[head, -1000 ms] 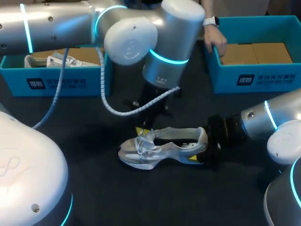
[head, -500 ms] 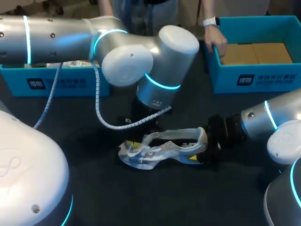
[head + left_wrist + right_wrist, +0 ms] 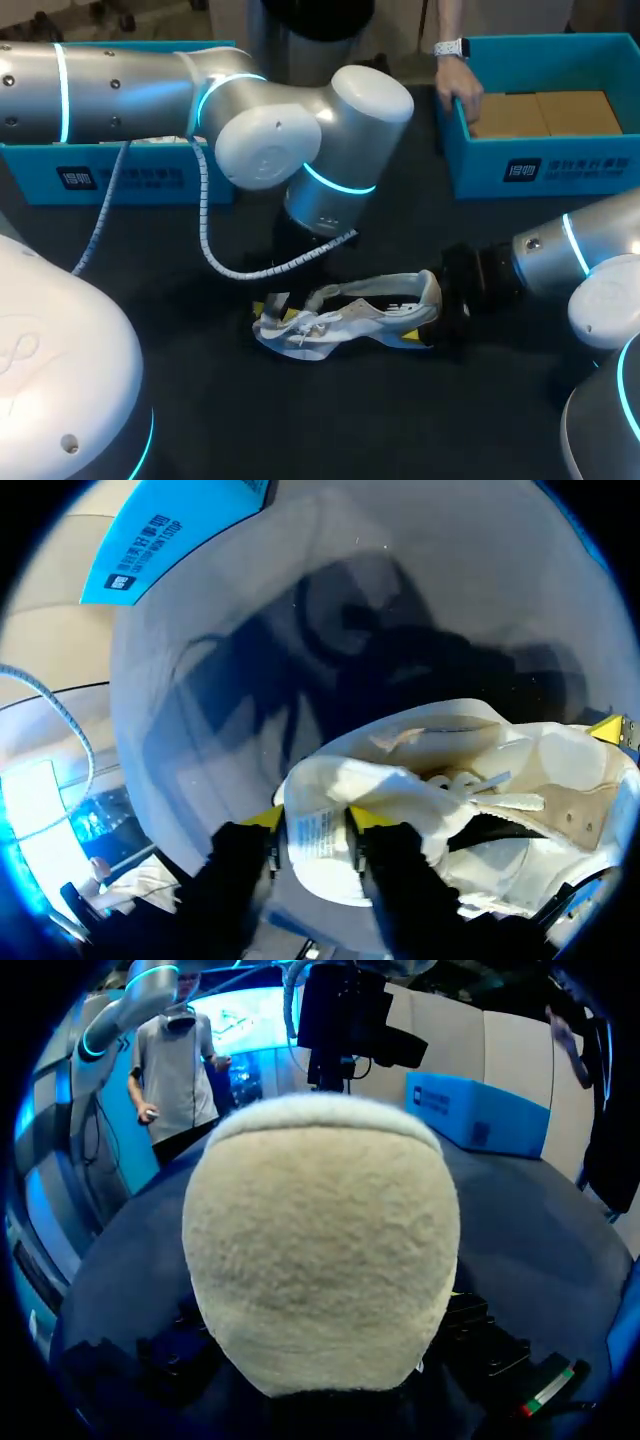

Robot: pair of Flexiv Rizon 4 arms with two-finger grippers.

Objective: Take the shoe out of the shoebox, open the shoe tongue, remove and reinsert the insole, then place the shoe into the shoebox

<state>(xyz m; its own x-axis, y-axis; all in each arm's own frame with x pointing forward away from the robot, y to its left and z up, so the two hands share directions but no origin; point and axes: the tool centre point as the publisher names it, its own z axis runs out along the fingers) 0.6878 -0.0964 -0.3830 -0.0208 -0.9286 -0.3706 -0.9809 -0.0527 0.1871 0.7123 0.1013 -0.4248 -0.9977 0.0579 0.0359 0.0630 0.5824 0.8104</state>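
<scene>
Pale shoe lying on the dark counter, outside both boxes, toe toward 9 o'clock and heel toward 3 o'clock. Its tongue is pulled up and away from the laces. The left tool is clamped on the tongue, one yellow tip against each face. The right tool meets the heel, which fills the right wrist view; whether it is clamped cannot be told.

At 1 o'clock from the shoe stands a blue box holding brown cardboard; a person's hand rests on its near corner. At 10 o'clock stands a second blue box, its inside hidden by the left arm. Dark counter separates the shoe from both boxes.

The left arm bends over the shoe, wrist pointing down at the toe end. The right arm lies low, reaching in from 3 o'clock.
</scene>
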